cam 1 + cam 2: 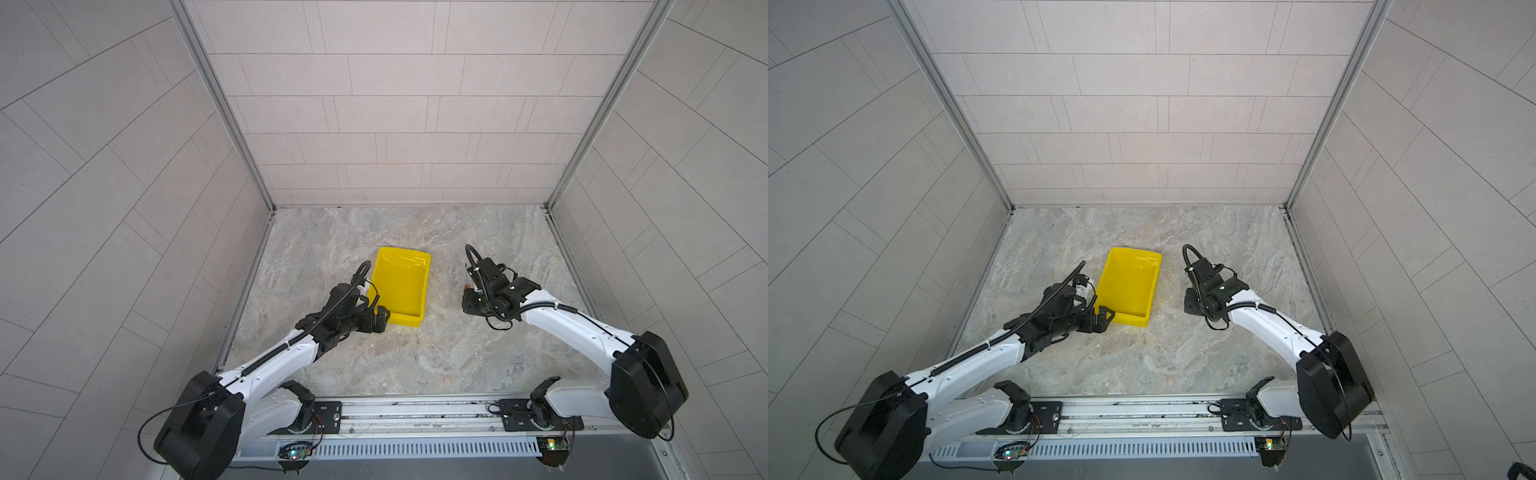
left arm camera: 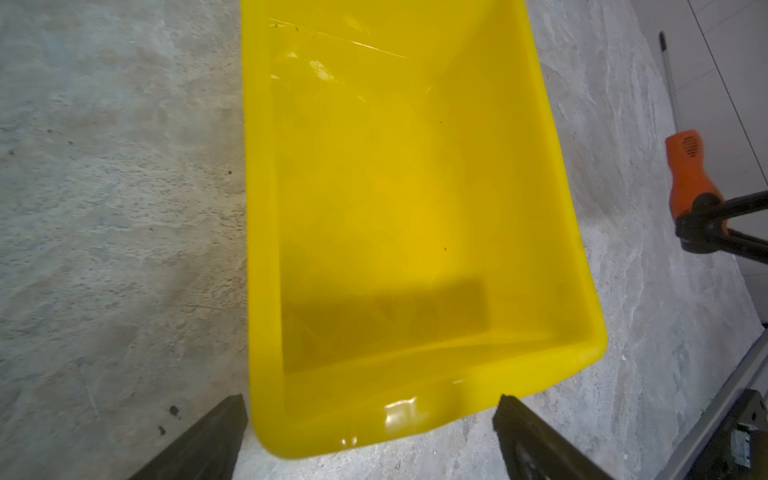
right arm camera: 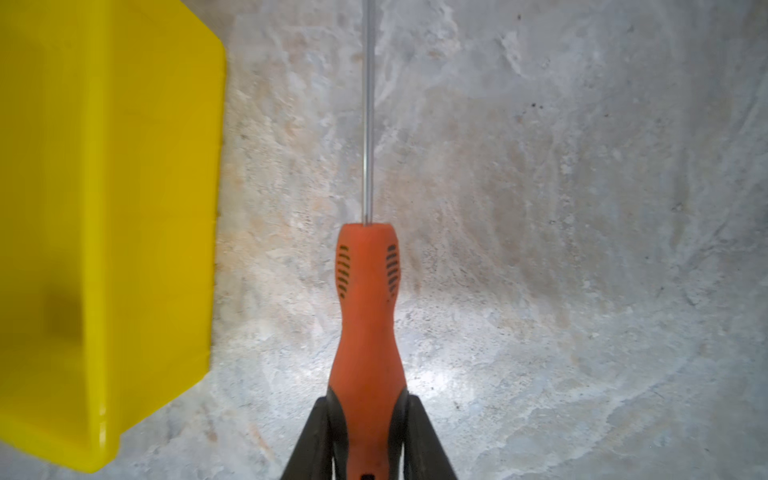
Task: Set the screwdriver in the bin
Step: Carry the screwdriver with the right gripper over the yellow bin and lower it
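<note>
1. Contents: the bin (image 1: 401, 286) sits at the centre of both top views on the marbled tabletop (image 1: 415, 357), with its long side running up the frame. Its inside shows only a bare glossy yellow floor, streaks of glare, a few dark specks and a shadow at the near end (image 2: 395, 187).
2. The screwdriver (image 3: 365, 311) is outside the bin, right of centre in both top views. A strip of tabletop lies between it and the bin's right wall. Its thin shaft points away from the arm, roughly parallel to the bin's long side. I cannot tell whether it lies on the stone or hangs just above it.
3. The right gripper (image 3: 368, 415) has its fingers pressed against both sides of the orange handle's rear end, pinching it.
4. The left gripper (image 2: 370, 415) has its jaws spread wide at the bin's lower-left corner in both top views (image 1: 380, 318). Whether it touches the rim I cannot tell.
5. Both top views hide nearly all of the screwdriver under the right gripper.
6. The right wrist view shows the handle's ribbed slots and the silvery shaft, but only the bin's side and corner.
7. The left wrist view shows the bin's whole floor. It also shows the clamped handle side-on beyond the right wall (image 2: 690, 174).
</note>
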`<state>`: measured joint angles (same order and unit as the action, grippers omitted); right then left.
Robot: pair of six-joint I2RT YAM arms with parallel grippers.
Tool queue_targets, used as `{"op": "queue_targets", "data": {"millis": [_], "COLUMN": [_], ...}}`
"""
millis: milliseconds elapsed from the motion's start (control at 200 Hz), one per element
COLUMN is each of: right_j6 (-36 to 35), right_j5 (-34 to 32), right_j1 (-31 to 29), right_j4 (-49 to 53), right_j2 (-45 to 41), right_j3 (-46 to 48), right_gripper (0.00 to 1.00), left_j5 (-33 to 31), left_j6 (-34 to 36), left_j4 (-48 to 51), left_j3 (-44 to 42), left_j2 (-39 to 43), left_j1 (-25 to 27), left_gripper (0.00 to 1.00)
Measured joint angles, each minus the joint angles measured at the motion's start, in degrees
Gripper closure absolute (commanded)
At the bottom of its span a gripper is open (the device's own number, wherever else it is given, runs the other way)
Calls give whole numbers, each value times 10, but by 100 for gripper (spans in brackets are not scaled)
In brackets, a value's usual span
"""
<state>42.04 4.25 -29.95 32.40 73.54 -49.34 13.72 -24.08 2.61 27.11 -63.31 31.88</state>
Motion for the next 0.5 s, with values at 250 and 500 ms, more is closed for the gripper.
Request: {"op": "queue_targets", "data": {"millis": [250,500], "right_j6": [18,37], "right_j5": [5,-7], "right_j1": [-13,-52], "right_j4": [-12,-9], "right_j2": [-22,-1], "right_j3": [0,-44], "right_gripper": [89,88], "left_j5": [19,-126], "left_j6": [10,-6], "left_j4": [-20,52], "left_j3": [9,18], "left_j2": [-39,55], "left_j1": [28,30], "left_gripper": [0,0]}}
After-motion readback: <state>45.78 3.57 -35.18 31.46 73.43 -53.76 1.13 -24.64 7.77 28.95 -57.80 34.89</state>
